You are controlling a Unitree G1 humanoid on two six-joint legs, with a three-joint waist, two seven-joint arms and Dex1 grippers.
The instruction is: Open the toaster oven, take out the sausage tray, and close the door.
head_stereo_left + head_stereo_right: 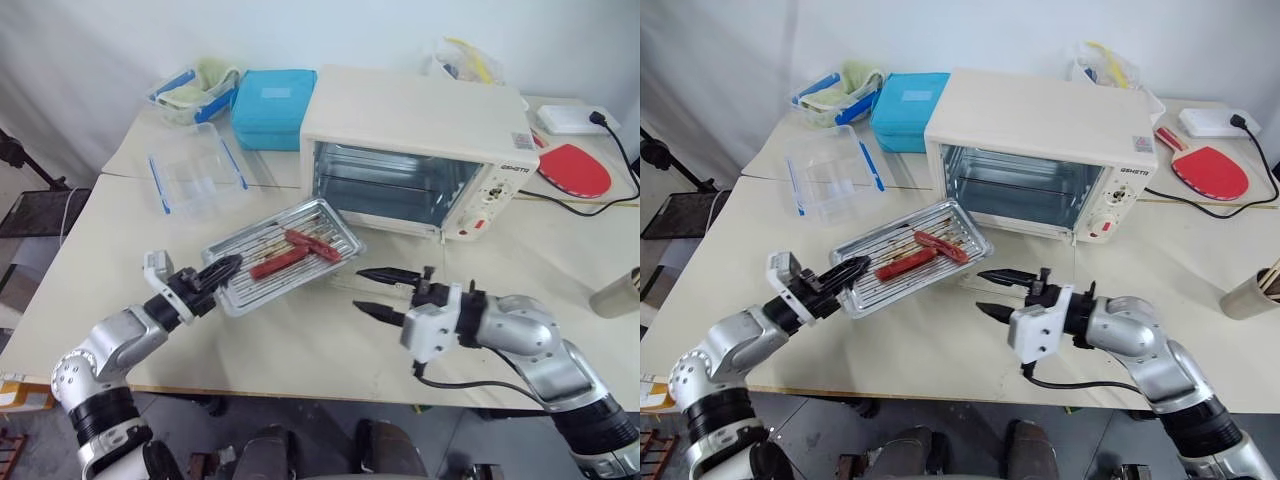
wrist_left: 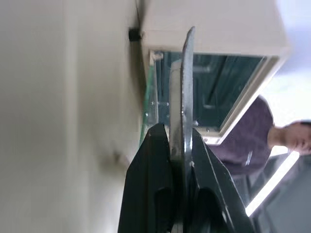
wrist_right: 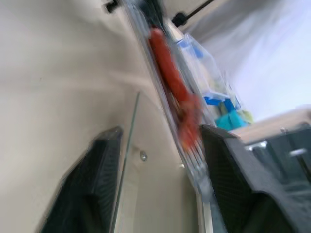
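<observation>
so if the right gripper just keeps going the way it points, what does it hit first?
Probably the sausage tray: the open right gripper points at its near right edge, table between them. Depth is unclear, so it could pass just below the rim.

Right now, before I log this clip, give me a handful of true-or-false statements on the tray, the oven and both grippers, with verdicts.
1. The sausage tray is out of the toaster oven. True.
2. The left gripper is shut on the tray's rim. True; the left wrist view shows the fingers clamped on the metal edge.
3. The right gripper holds the tray too. False; its fingers stand apart, clear of the tray's edge.
4. The door is closed. False; it is down, and the oven's inside lies open to view.
5. The tray is bare. False; red sausages lie on it.
6. A red paddle lies beside the oven. True.
</observation>
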